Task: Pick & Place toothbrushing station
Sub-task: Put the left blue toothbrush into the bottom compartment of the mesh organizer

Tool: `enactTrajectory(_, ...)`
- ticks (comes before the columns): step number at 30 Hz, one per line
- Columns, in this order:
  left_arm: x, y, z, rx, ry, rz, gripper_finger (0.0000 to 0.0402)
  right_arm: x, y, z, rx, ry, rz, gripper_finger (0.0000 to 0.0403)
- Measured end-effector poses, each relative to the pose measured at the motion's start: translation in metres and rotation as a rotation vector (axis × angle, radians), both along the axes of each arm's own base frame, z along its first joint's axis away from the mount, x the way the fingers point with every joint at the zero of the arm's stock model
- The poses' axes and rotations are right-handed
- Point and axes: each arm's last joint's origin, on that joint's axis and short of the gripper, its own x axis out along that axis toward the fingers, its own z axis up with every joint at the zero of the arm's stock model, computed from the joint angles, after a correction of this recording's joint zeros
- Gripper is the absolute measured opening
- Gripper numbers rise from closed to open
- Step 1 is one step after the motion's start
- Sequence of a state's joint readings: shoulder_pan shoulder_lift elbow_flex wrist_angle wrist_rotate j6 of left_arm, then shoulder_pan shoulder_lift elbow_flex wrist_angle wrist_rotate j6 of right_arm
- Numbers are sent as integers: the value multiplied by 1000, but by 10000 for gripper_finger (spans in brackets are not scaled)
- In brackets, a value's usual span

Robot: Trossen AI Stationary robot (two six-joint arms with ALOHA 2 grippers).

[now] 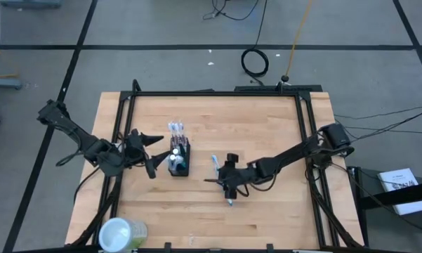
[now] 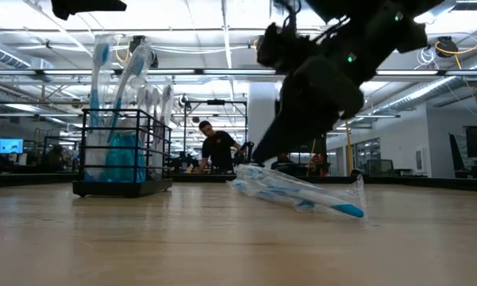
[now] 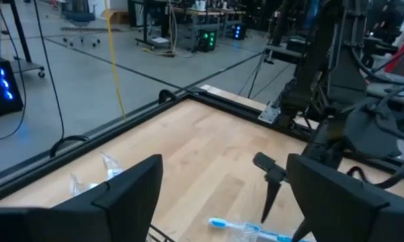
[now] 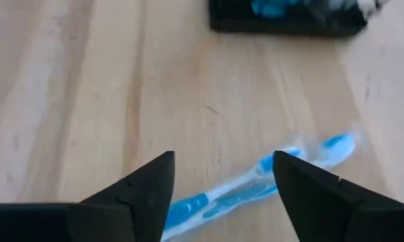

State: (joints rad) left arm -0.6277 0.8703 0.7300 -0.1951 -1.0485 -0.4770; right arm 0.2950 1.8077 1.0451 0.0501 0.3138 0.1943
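The black mesh holder (image 1: 180, 160) stands upright on the wooden table, left of centre, with several slim toothbrushes and white-capped containers standing in it; it also shows in the low view (image 2: 123, 155). A blue-white toothbrush in a clear wrapper (image 1: 222, 181) lies flat on the table to the holder's right and shows in the right wrist view (image 4: 255, 185). My right gripper (image 4: 223, 168) is open, just above this toothbrush, one finger on either side of it. My left gripper (image 1: 156, 156) is open and empty, close by the holder's left side.
A pale-green translucent round container (image 1: 123, 234) sits at the table's near left corner. A black frame (image 1: 218, 93) runs along the table's far and side edges. Bare wood lies near and far of the holder. A person (image 2: 217, 147) shows in the room behind.
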Motion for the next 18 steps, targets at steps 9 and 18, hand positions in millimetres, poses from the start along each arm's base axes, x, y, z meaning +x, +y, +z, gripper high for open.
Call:
enactTrajectory(9,5,-3,-6,19,31,4,321,3,-3,-20,95,43,-126,243)
enactTrajectory(18,17,-7,-17,41,77,25,319,3,-10,-20,109,47,-197,207)
